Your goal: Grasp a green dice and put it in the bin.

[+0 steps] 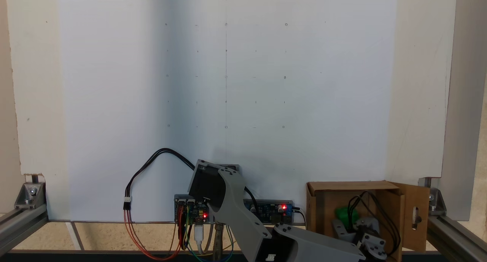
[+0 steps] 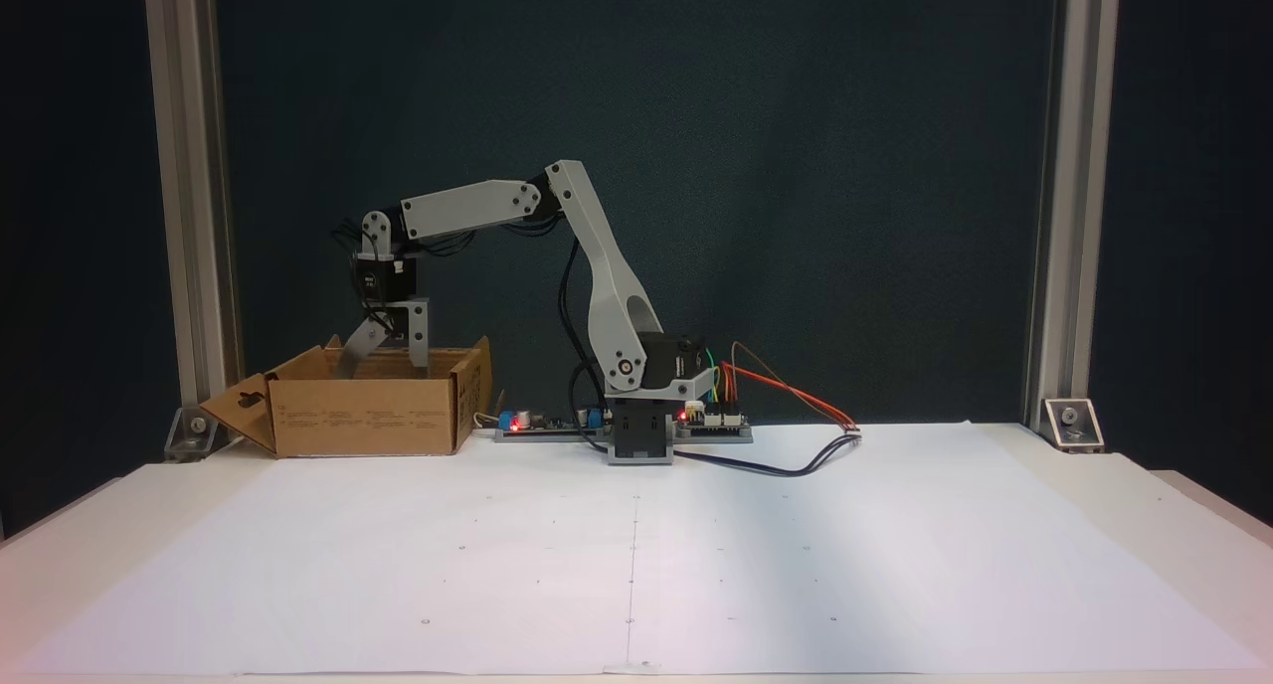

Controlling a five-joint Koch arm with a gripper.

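The green dice (image 1: 345, 215) lies inside the bin (image 1: 323, 208), a brown cardboard box with a slotted flap at the bottom right of a fixed view. My gripper (image 1: 349, 228) reaches into the box right beside the dice; whether they touch I cannot tell. In another fixed view the bin (image 2: 368, 416) stands at the left behind the paper sheet. There my gripper (image 2: 383, 366) dips to rim level, open, with one finger (image 2: 356, 348) angled outward and the other finger (image 2: 419, 334) straight down. The box wall hides the dice in that view.
The arm base (image 2: 636, 430) and lit circuit boards (image 2: 711, 421) sit at the back edge of the white paper sheet (image 2: 636, 565). Loose cables (image 2: 796, 460) trail onto the sheet. Aluminium frame posts (image 2: 189, 197) stand at both sides.
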